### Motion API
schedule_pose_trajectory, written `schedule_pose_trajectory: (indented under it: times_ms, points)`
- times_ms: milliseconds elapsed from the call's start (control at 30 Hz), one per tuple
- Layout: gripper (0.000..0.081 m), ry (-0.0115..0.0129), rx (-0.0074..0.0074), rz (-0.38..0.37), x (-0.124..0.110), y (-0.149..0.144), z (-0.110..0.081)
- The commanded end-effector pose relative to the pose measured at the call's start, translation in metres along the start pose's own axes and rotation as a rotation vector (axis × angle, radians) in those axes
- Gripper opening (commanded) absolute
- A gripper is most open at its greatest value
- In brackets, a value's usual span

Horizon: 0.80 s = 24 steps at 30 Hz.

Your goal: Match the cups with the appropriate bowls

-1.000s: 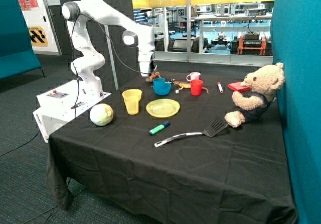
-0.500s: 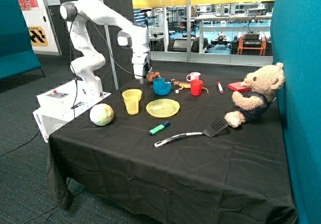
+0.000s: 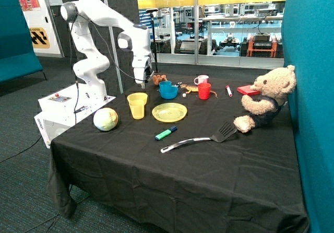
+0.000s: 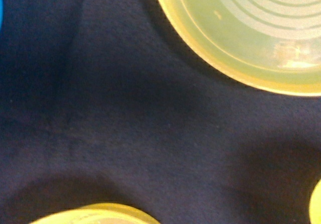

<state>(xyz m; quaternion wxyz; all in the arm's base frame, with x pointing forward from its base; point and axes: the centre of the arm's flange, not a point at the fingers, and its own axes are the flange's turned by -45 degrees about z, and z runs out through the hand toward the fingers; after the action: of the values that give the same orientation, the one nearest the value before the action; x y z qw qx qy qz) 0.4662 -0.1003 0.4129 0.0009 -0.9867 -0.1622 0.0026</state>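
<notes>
On the bench (image 3: 219, 175), a teddy bear (image 3: 266, 98) sits by a spatula (image 3: 201, 140). A green marker (image 3: 166, 134) lies near the yellow plate (image 3: 169, 112); a red mug (image 3: 204, 91) stands beyond, a pale ball (image 3: 105, 119) aside.

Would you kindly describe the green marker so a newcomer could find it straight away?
Start at the teddy bear seated at the edge of the black table, then follow the spatula lying in front of it towards its handle tip. Just beyond lies the green marker, in front of the flat yellow plate. It is the only small green stick there, with a dark cap.
</notes>
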Motion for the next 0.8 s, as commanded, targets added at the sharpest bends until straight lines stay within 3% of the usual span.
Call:
schedule_pose_trajectory:
  times_ms: [0,767]
  points:
    - [0.0579,0.0048,-0.0026,0.014,-0.008,0.015,0.002]
    - [0.0572,0.0049,-0.0025,0.053,-0.034,0.046,0.015]
